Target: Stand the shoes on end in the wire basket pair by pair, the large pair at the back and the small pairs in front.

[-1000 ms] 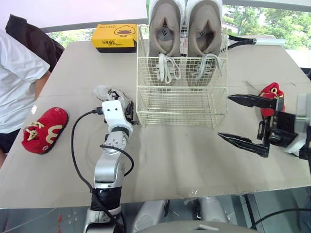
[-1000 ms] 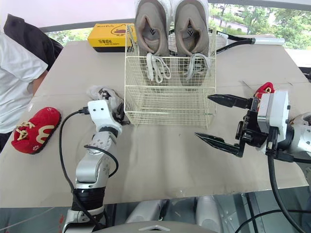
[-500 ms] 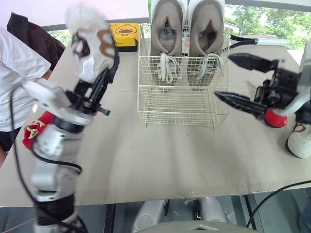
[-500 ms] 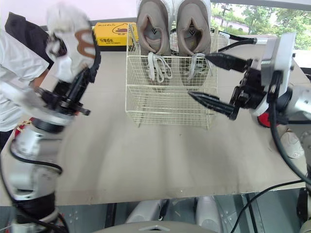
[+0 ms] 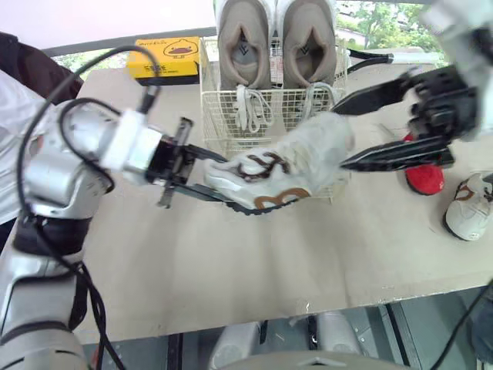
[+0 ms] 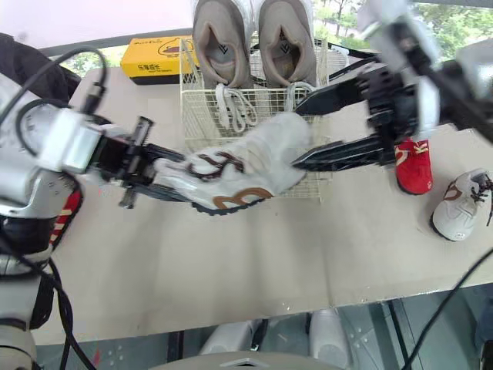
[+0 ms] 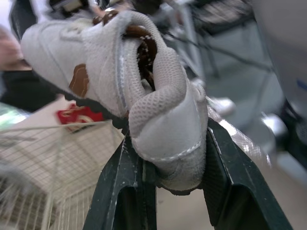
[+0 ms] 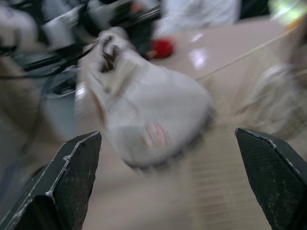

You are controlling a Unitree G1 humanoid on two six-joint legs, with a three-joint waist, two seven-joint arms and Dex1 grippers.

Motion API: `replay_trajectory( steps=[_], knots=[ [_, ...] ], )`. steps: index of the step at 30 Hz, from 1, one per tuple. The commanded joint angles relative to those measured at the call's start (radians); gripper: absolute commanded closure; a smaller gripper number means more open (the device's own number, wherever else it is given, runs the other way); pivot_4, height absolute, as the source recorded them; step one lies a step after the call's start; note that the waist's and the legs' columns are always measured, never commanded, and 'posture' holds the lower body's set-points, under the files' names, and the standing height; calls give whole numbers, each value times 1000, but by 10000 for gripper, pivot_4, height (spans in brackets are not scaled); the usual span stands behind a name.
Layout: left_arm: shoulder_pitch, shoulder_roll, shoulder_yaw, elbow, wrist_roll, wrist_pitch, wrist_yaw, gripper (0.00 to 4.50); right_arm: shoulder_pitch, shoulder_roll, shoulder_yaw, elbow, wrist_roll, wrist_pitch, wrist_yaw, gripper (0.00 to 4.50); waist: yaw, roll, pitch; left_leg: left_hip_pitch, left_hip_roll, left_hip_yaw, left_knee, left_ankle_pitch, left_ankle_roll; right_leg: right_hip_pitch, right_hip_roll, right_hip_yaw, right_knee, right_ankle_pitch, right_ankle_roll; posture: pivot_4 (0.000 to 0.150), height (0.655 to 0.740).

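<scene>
L gripper (image 5: 202, 171) clamped on white shoe (image 5: 281, 166) heel; shoe sideways in air just in front of basket (image 5: 212, 100). R gripper (image 5: 339, 139) spread wide round its toe. Red shoe (image 5: 424, 176) & 2nd white shoe (image 5: 468, 210) right of basket. Big pair (image 5: 273, 38) on end at basket's back.

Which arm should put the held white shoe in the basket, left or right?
Right. The left tool is shut on the white shoe at its heel, by the wire basket; the right tool is open, straddling the toe.

Big shoes (image 5: 239, 42) tops cropped, red shoe (image 5: 424, 179) prob. half-hidden
</scene>
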Motion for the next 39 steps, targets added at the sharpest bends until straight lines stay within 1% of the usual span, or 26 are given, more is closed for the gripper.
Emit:
replay_trajectory(
  steps=[1,2,3,4,7,9,12,13,14,16,17,18,20,22,23,24,26,27,28,30,32,33,34,35,37,39],
  knots=[
    [-103,16,-153,60,25,-168,-5,35093,-101,63,56,63,-21,105,33,1717,-5,0,0,-2,0,0,0,0,0,-3,0,2,1,0,0,1500,7400],
    [-132,22,-199,78,26,-202,-5,35093,-114,76,70,71,-32,116,47,1717,-6,0,-1,-5,0,-1,1,0,0,-6,0,2,2,0,0,1500,7400],
    [-165,21,-239,102,37,-236,-5,35093,-133,98,90,89,-45,141,47,1717,-10,0,-1,-14,0,-2,5,0,0,-14,0,1,5,0,0,1500,7400],
    [-195,22,-279,120,40,-268,-5,35093,-146,117,114,101,-64,154,50,1717,-11,0,-1,-19,0,-2,13,0,0,-19,0,0,7,0,0,1500,7400],
    [-269,10,-350,173,42,-341,-5,35093,-139,96,235,52,-166,108,133,1717,-19,0,-1,-32,-1,-2,21,0,0,-29,-2,-2,18,0,0,1500,7400],
    [-306,17,-390,208,49,-394,-5,35093,-134,80,296,34,-195,106,200,1717,-20,0,-1,-35,-2,-2,29,0,1,-30,-3,-4,19,0,0,1500,7400],
    [-343,20,-434,238,61,-465,-5,35093,-124,100,390,48,-295,55,222,1717,-22,0,0,-36,-3,-2,30,-1,1,-31,-4,-4,20,0,0,1500,7400],
    [-352,20,-445,243,62,-484,-5,35185,-125,106,418,59,-332,30,231,6793,-22,0,-1,-37,-3,-2,30,-1,1,-32,-4,-5,19,0,0,1500,7400],
    [-359,21,-457,248,64,-502,-5,35185,-129,108,437,70,-358,13,247,8586,-22,0,0,-37,-3,-2,30,-1,1,-32,-3,-5,19,0,0,1500,7400],
    [-369,21,-471,263,69,-531,-5,35185,-139,104,464,83,-403,-13,284,16933,-21,0,0,-37,-4,-2,31,-1,1,-34,-3,-5,22,0,0,1500,7400],
    [-372,20,-475,273,74,-542,-5,35185,-141,103,473,88,-424,-25,300,21865,-20,0,-1,-36,-4,-2,31,-1,1,-34,-3,-5,24,1,1,1500,7400],
    [-373,16,-471,283,74,-547,-5,35185,-142,103,477,91,-439,-33,314,25621,-20,0,-1,-36,-4,-2,31,-1,1,-34,-3,-5,24,1,2,1500,7400],
    [-364,18,-453,285,52,-508,-5,35185,-132,103,473,86,-460,-46,331,35423,-20,0,-1,-35,-5,-2,32,-1,1,-33,-3,-4,24,2,3,1500,7400],
    [-334,6,-390,284,32,-440,-5,25788,-110,102,451,74,-467,-53,334,42271,-22,0,-1,-35,-7,-1,33,-1,1,-33,-3,-4,24,3,4,1500,7400],
    [-307,2,-340,265,6,-357,25,19754,-95,103,429,70,-463,-51,328,43196,-23,0,-1,-35,-7,-1,33,-1,1,-33,-3,-4,24,3,5,1500,7400],
    [-279,9,-293,231,-30,-257,76,17194,-79,104,401,68,-454,-45,320,43197,-23,0,-1,-34,-7,-1,33,-1,1,-34,-3,-3,24,3,5,1500,7400],
    [-201,74,-208,129,-159,24,215,8750,-31,107,314,64,-413,-23,303,43202,-27,0,-1,-34,-7,-1,33,-1,1,-34,-2,-3,24,3,5,1500,7400],
    [-157,117,-166,78,-223,154,260,3612,-3,107,259,58,-380,-3,296,43205,-29,-1,-1,-34,-7,-2,33,-1,1,-35,-2,-2,25,3,5,1500,7400],
    [-98,156,-109,32,-295,266,334,0,28,104,204,48,-347,20,288,43211,-33,-1,0,-34,-7,-2,33,-1,1,-35,-2,-1,26,3,5,1500,7400],
    [36,224,12,-43,-391,441,538,0,93,122,86,26,-293,55,231,43318,-38,-1,0,-33,-8,-2,33,-1,1,-35,-3,1,33,3,5,1500,7400],
    [230,305,161,-90,-662,660,669,0,181,178,-62,-5,-238,89,117,43323,-46,-1,-1,-30,-8,-1,32,-1,1,-35,-3,2,35,3,5,1500,7400],
    [330,317,235,-117,-800,733,742,0,218,222,-133,-19,-216,107,45,43327,-50,-1,-1,-28,-8,-1,31,-1,1,-35,-3,4,35,3,5,1500,7400],
    [397,317,293,-138,-889,778,800,0,242,254,-181,-32,-200,122,-8,43329,-51,-1,-1,-26,-9,-1,31,-1,1,-35,-2,5,36,3,5,1500,7400],
    [490,291,346,-195,-964,788,869,0,267,311,-235,-43,-187,129,-82,43334,-47,-1,0,-25,-9,-1,31,-1,1,-35,-2,7,36,3,5,1500,7400],
    [627,228,406,-315,-1065,784,998,0,300,412,-311,-61,-166,137,-210,43339,-42,-1,0,-23,-10,-1,30,-1,1,-35,-2,9,35,3,4,1500,7400],
    [693,141,417,-414,-1109,746,1122,0,312,510,-364,-73,-148,143,-326,43341,-30,0,-1,-20,-10,1,30,-1,1,-33,-3,13,36,4,4,1500,7400]
  ],
)
